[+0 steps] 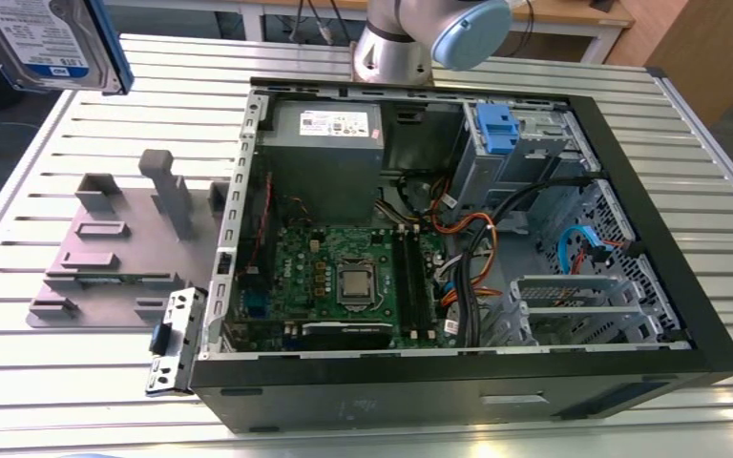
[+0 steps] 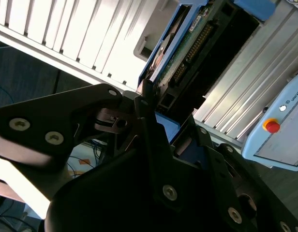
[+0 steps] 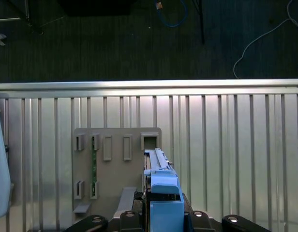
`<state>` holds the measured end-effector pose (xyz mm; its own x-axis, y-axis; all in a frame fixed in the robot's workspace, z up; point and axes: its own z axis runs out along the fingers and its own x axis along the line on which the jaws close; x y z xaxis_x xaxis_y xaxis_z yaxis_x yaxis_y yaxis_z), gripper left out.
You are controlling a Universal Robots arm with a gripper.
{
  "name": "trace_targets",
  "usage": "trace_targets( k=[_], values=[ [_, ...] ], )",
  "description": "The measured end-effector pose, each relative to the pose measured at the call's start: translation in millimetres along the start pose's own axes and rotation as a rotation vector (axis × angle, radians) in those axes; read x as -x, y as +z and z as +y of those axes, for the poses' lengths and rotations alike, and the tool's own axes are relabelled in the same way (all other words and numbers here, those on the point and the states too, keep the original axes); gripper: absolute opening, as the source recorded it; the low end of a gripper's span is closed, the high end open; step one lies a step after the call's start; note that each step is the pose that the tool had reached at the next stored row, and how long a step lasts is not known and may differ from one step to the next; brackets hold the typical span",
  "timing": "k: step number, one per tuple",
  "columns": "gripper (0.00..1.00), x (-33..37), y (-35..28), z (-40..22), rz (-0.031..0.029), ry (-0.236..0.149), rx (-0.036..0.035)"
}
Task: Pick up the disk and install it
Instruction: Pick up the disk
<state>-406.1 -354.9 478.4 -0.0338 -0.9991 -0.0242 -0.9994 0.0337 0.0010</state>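
Note:
The disk (image 1: 46, 40), a silver-grey drive with a white-and-blue label and blue rails, hangs high in the exterior view's upper left corner, well clear of the table. In the second wrist view my gripper (image 2: 148, 99) is shut on the disk (image 2: 180, 55), whose green circuit-board side and connector edge show. In the first wrist view the disk (image 3: 160, 186) is seen edge-on with a blue rail, held between the black fingers (image 3: 132, 215) above the grey holder plate (image 3: 115, 169).
An open black computer case (image 1: 469, 377) lies on the slatted table, with motherboard, cables, a blue clip (image 1: 495, 129) at a bay and a metal drive cage (image 1: 571, 305). The grey holder plate (image 1: 87, 277) with upright posts sits at the exterior view's left. A pendant (image 2: 279, 130) lies nearby.

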Motion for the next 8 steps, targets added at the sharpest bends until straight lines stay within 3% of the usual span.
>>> trace_targets(
  k=[8],
  values=[
    [0.36,0.1,-4.1,0.0,0.0,0.0,0.0]
  ],
)
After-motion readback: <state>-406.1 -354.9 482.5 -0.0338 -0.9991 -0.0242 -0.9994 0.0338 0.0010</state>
